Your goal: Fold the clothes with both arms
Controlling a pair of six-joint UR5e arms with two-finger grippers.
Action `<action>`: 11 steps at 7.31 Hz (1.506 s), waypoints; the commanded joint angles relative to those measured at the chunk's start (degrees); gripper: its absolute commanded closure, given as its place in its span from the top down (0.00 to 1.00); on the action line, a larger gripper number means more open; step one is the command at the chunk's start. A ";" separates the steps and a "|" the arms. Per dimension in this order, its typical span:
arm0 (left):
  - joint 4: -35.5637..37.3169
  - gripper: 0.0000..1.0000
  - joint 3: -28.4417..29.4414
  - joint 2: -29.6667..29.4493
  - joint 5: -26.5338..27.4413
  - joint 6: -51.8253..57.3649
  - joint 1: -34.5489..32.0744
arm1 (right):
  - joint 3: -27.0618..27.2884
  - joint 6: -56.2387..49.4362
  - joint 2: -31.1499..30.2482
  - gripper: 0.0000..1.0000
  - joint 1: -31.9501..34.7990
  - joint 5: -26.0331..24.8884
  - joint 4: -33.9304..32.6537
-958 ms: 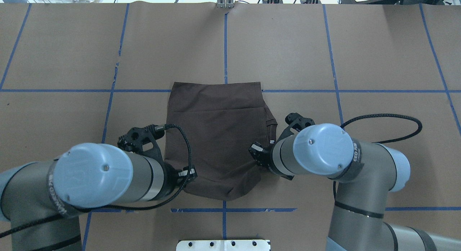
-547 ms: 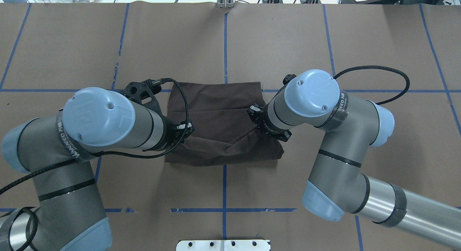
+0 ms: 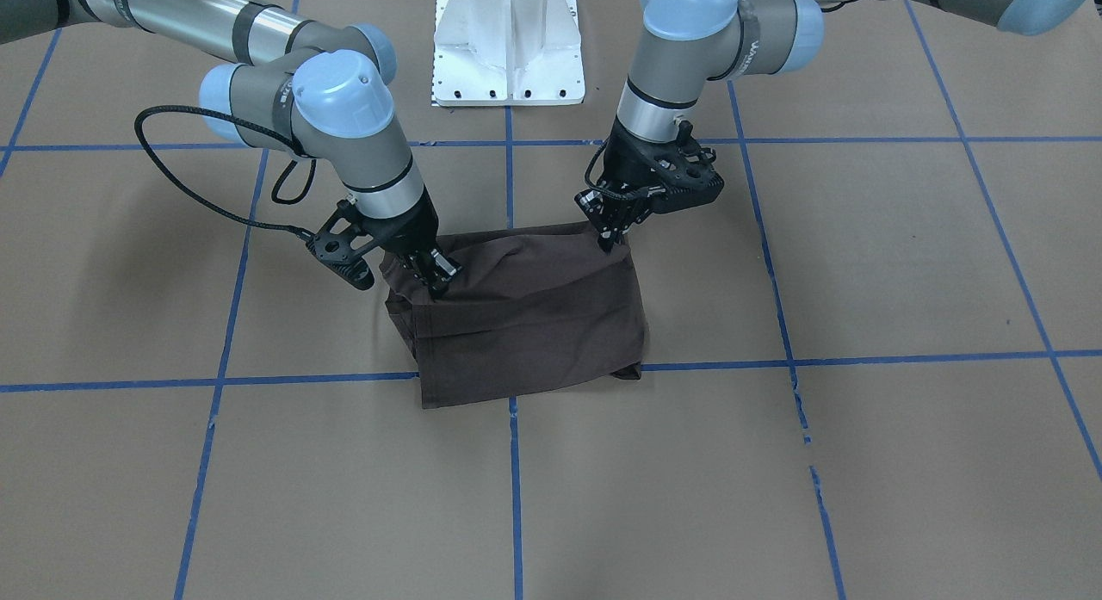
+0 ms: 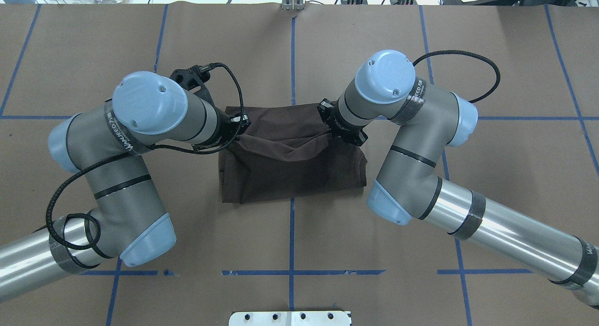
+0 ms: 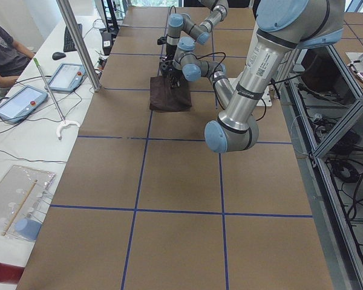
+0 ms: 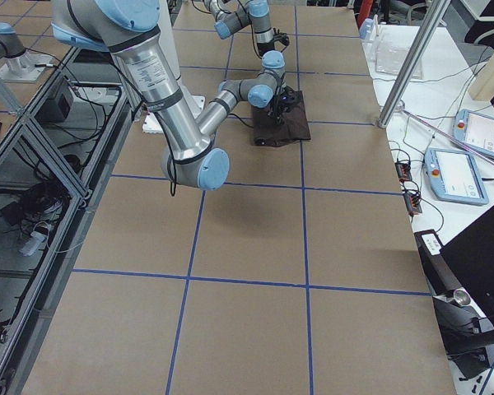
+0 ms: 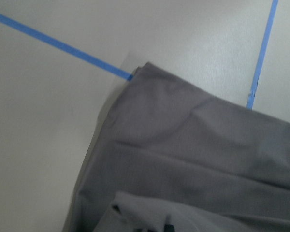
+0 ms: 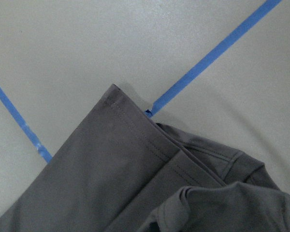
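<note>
Lying near the middle of the desk [image 4: 514,50], slightly toward its far edge, the T-shirt [image 4: 290,176] is folded to a rough rectangle. Wide desk surface lies between it and every edge. The left hand [image 3: 608,228] is clenched on one end of the shirt's raised edge, and the right hand [image 3: 433,277] is clenched on the other end. The fabric sags between them above the lower layer. Overhead, the wrists hide both sets of fingertips; the front-facing view shows them. Only the right wrist view shows the stitched hem [image 8: 135,130], beside blue tape [image 8: 217,52].
</note>
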 commanded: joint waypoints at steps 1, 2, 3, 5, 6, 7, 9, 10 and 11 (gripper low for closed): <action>-3.24 0.00 3.14 -0.69 0.04 0.10 -0.73 | -5.40 0.04 1.62 0.00 2.03 1.31 3.82; -4.30 0.00 5.95 -1.83 0.12 0.10 -1.43 | -9.26 -0.13 4.24 0.06 3.52 3.41 3.84; -4.31 0.02 7.45 -2.45 0.30 0.01 -1.79 | -12.52 -0.91 6.44 0.69 4.06 3.52 3.84; -8.60 1.00 15.34 -5.16 0.48 6.15 -5.80 | -17.72 -6.25 8.57 1.00 6.60 6.22 3.84; -10.10 1.00 17.29 -5.35 0.04 9.82 -7.84 | -18.34 -6.72 8.66 1.00 7.92 8.68 3.84; -10.81 1.00 18.27 -5.27 -0.05 13.69 -8.73 | -18.09 -6.72 8.75 1.00 8.11 9.40 3.92; -11.16 1.00 18.11 -5.27 -6.06 16.00 -11.09 | -12.15 -8.64 7.35 1.00 8.20 11.68 3.31; -10.91 1.00 17.93 -5.09 -8.90 17.84 -12.41 | -8.11 -8.74 5.78 1.00 8.46 14.04 2.79; -10.82 1.00 17.15 -4.74 -9.36 19.07 -13.64 | -4.67 -9.01 4.72 1.00 8.29 14.33 1.48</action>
